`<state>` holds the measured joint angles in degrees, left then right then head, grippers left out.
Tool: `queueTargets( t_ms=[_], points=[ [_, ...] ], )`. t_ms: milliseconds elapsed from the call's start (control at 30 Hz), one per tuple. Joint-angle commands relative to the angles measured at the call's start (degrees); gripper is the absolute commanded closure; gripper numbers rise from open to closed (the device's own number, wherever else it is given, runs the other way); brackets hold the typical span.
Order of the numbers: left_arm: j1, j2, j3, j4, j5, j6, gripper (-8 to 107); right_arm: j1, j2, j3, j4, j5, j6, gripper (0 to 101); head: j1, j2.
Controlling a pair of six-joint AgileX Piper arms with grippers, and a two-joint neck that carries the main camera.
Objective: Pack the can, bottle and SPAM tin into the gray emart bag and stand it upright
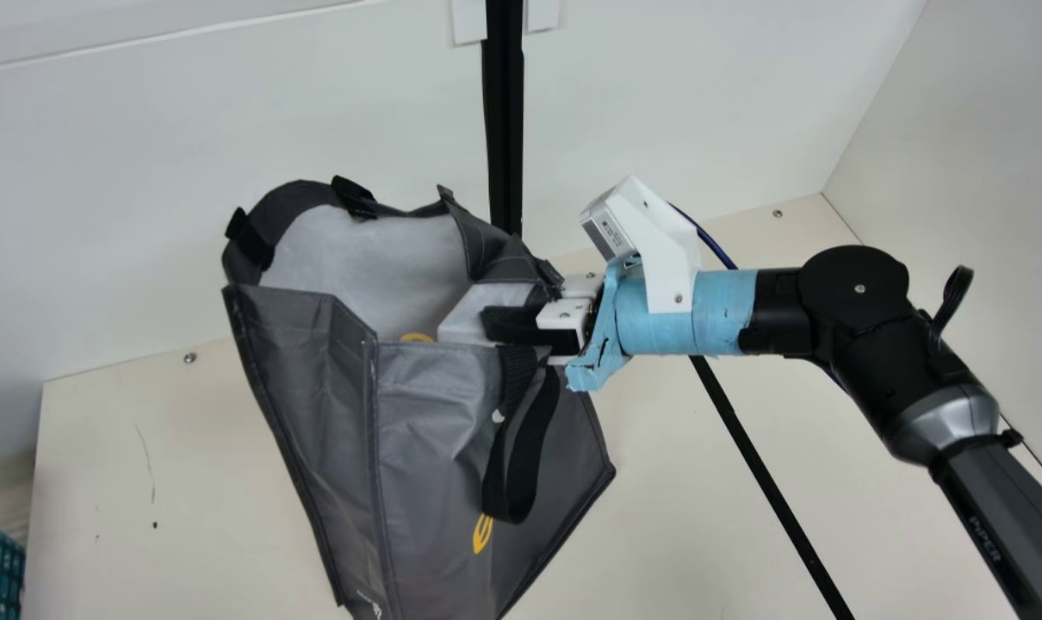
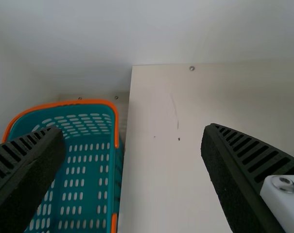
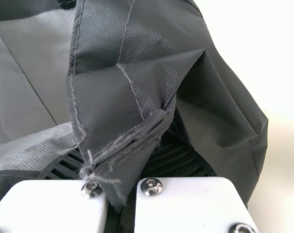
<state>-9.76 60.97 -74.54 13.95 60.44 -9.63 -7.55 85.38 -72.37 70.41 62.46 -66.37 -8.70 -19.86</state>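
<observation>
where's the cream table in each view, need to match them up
Main view: the cream table spreads across the lower part, behind the gray bag.
Left wrist view: table from middle to right edge, beside the teal basket.
Right wrist view: table at lower right, past the bag.
Shared landmark: white wall meeting the table.

Site: robotics lab test bench.
White panels [image 1: 228, 129] enclose cream table [image 1: 185, 482]; black robot arm [image 1: 852, 297] carries camera [image 1: 605, 231] and blue tape [image 1: 724, 312].
</observation>
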Motion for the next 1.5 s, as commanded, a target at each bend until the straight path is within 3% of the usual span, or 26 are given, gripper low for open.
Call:
queueTargets(
  t_ms=[0, 333, 967, 1467],
  points=[
    [-0.1, -1.2, 1.7, 1.0, 0.3, -1.1, 9, 0.0, 0.0, 0.0, 0.0, 0.0, 0.0, 101, -1.3, -0.1],
    [-0.3, -7.0, 6.1, 2.0, 1.7, -3.7, 9, 0.0, 0.0, 0.0, -0.1, 0.0, 0.0, 101, -1.3, -0.1],
    [-2.8, -18.4, 5.1, 3.9, 1.8, -1.9, 9, 0.0, 0.0, 0.0, -0.1, 0.0, 0.0, 101, -1.3, -0.1],
    [-3.0, -18.5, 5.0, 4.0, 1.9, -1.9, 9, 0.0, 0.0, 0.0, 0.0, 0.0, 0.0, 101, -1.3, -0.1]
  ],
)
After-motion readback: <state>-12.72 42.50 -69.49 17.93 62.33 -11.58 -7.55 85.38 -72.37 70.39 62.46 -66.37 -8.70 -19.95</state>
